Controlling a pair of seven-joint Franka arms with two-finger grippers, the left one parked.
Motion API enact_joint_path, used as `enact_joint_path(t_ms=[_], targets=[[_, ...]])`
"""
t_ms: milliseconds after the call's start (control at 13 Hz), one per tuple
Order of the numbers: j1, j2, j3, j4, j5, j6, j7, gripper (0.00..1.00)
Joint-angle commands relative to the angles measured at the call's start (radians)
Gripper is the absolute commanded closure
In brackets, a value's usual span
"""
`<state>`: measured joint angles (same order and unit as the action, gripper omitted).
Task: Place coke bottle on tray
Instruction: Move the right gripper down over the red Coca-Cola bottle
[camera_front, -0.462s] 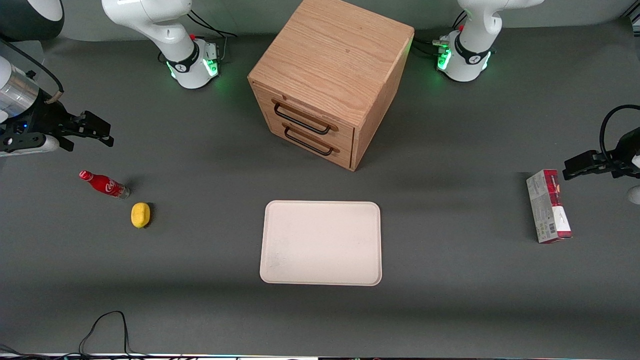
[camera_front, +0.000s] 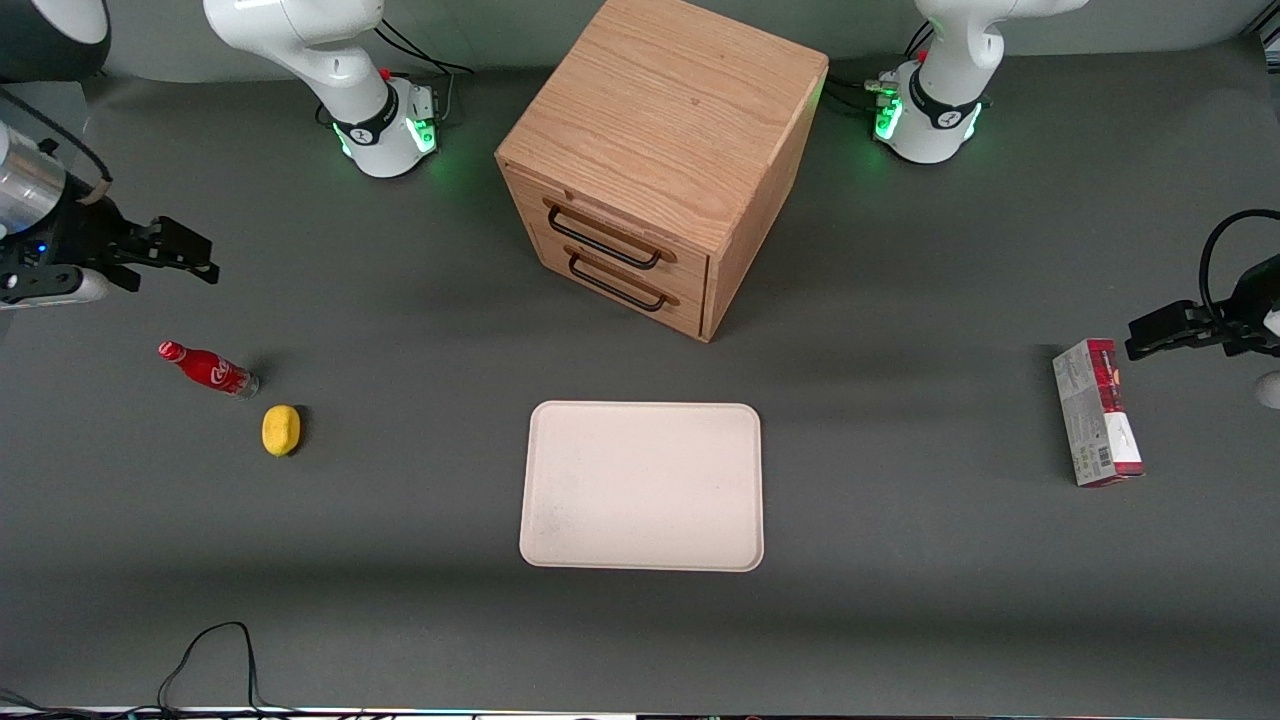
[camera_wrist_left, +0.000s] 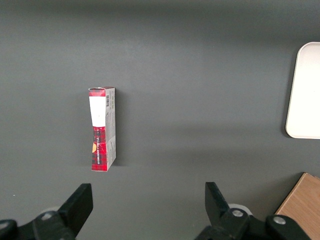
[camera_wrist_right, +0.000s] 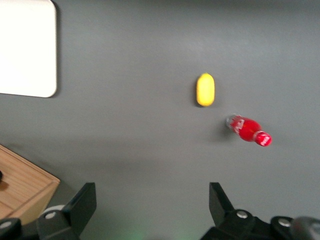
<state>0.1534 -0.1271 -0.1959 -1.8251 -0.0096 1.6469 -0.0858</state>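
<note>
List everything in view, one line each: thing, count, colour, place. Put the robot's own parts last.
coke bottle: 1, red label and cap, on the table toward the working arm's end, apart from the tray.
lemon-like lump: 1, yellow, beside the coke bottle, nearer the front camera.
tray: 1, cream-white, mid-table, in front of the cabinet, nothing on it.
cabinet: 1, light wood, two drawers with dark handles, farther from the front camera than the tray.
carton: 1, red and white, toward the parked arm's end.
cable: 1, black, at the table edge nearest the front camera.
gripper: 2, black, open, above the table, farther from the front camera than the coke bottle, holding nothing.
</note>
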Motion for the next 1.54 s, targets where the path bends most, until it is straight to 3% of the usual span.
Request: enact_joint_path(t_ms=[0,154,538,846,1308,1462], targets=[[0.002,0.004,-0.152,-0.064,-0.026,0.055,-0.194,0.00],[0.002,0.006,-0.239,-0.127,-0.058,0.140,-0.319,0.00],[-0.002,0.102,-0.342,-0.256,-0.044,0.411,-0.488,0.00],[-0.005,0.211,-0.379,-0.356,0.081,0.625,-0.580,0.00],[-0.003,0.316,-0.381,-0.359,0.195,0.685,-0.609,0.01],[-0.002,0.310,-0.381,-0.370,0.195,0.676,-0.608,0.09]])
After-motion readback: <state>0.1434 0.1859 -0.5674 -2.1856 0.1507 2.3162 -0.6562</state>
